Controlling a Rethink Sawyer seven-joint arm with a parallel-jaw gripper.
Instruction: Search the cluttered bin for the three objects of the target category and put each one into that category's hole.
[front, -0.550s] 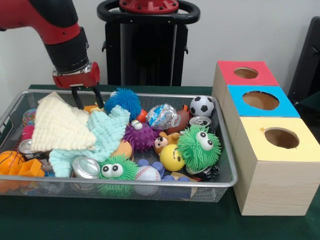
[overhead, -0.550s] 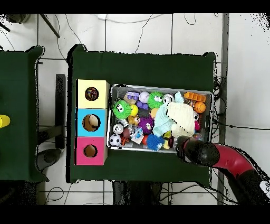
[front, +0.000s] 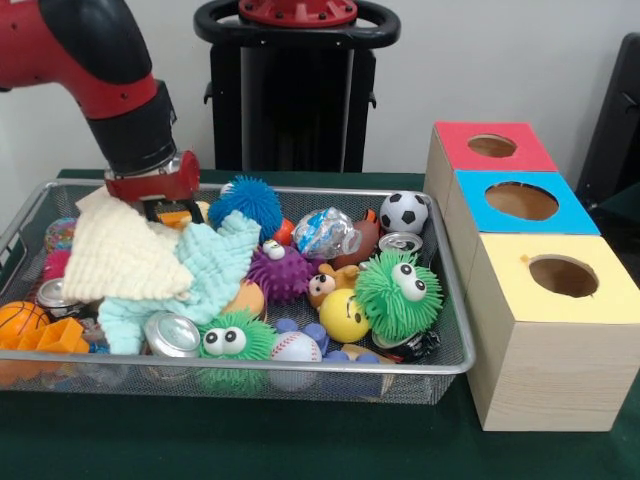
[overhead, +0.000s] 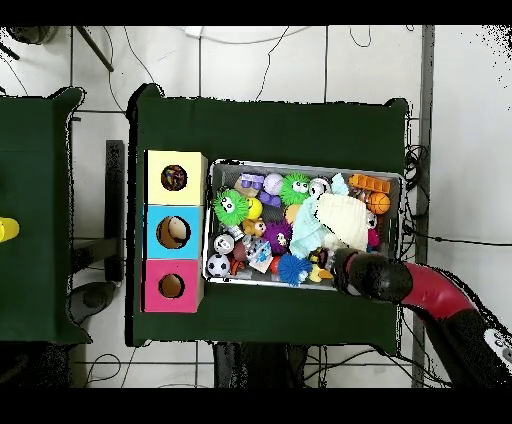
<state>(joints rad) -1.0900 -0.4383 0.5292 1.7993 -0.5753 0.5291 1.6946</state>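
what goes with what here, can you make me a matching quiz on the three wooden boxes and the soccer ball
Things:
1. box nearest the camera in the front view
2. middle box
3. box farthest back
4. soccer ball

Descriptions:
a. blue top with a round hole
b. black and white, in the bin's back corner nearest the boxes
c. yellow top with a round hole
d. red top with a round hole

Pairs: 1-c, 2-a, 3-d, 4-b
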